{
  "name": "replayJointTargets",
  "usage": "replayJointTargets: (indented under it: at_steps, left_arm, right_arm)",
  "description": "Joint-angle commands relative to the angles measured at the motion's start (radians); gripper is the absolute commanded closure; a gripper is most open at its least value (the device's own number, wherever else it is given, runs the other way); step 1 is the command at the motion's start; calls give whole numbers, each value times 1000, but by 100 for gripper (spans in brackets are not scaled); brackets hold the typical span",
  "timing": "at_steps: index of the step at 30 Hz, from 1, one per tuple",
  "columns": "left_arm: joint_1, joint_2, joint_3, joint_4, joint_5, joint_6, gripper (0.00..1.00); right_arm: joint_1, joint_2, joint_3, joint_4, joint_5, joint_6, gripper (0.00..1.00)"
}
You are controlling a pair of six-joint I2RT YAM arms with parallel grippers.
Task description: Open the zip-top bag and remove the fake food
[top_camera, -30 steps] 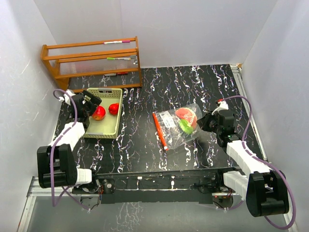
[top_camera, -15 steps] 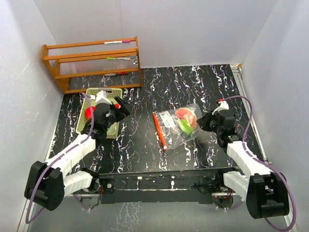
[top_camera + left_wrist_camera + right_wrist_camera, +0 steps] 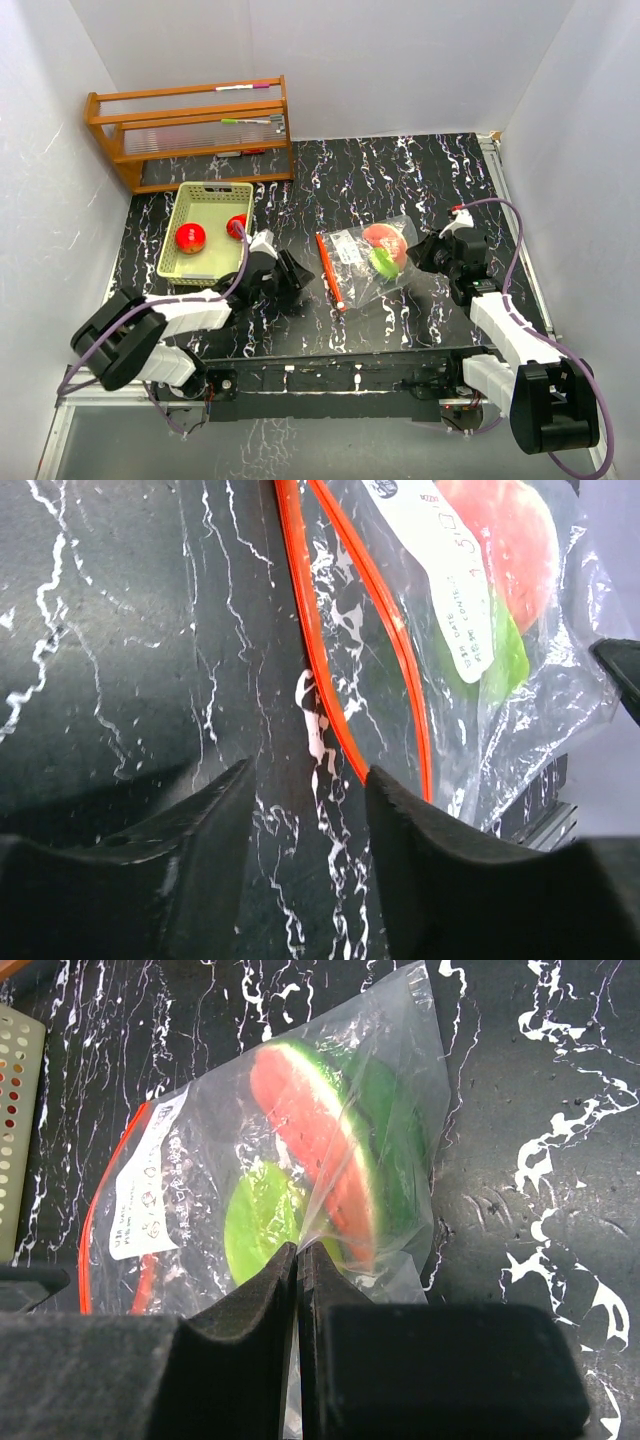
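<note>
The zip-top bag (image 3: 372,257) lies right of the table's middle, its red zip strip (image 3: 331,271) on its left edge. In the left wrist view the two halves of the strip (image 3: 318,670) stand apart, with a white label (image 3: 443,575) beyond them. Fake food inside the bag: a watermelon slice (image 3: 318,1140) and a green piece (image 3: 262,1228). Two red fruits (image 3: 190,237) sit in the basket. My left gripper (image 3: 298,273) (image 3: 310,780) is open just left of the strip, only table between its fingers. My right gripper (image 3: 421,253) (image 3: 298,1250) is shut on the bag's far plastic.
A pale green slotted basket (image 3: 222,189) stands at the left. A wooden rack (image 3: 190,130) is against the back wall behind it. White walls close in the table on the left, back and right.
My left arm has swung from over the basket to the right, ending by the bag's zip strip, and its jaws have narrowed. The right gripper and the bag have stayed put.
</note>
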Motion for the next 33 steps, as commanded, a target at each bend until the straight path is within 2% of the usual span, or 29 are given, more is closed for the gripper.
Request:
replayJointTargets:
  at_steps: [1, 5, 9, 19, 24, 28, 33]
  left_arm:
    - [-6, 117, 13, 211, 40, -33, 61]
    - [-6, 265, 60, 337, 132, -46, 72]
    - [-6, 369, 76, 466, 149, -40, 73]
    - [-5, 385, 179, 382, 125, -4, 77]
    - [-6, 487, 227, 441, 190, -31, 80]
    - [-6, 564, 231, 551, 231, -88, 80]
    - [-6, 625, 260, 581, 264, -125, 80]
  right_arm:
    - [-1, 4, 8, 41, -13, -14, 92]
    - [-1, 33, 4, 64, -20, -8, 92]
    - [-1, 26, -10, 73, -34, -3, 92]
    - [-1, 3, -12, 48, -42, -13, 92]
    - [-1, -22, -5, 20, -42, -14, 92]
    - [-2, -38, -5, 9, -41, -15, 92]
    - [-1, -57, 4, 9, -69, -7, 92]
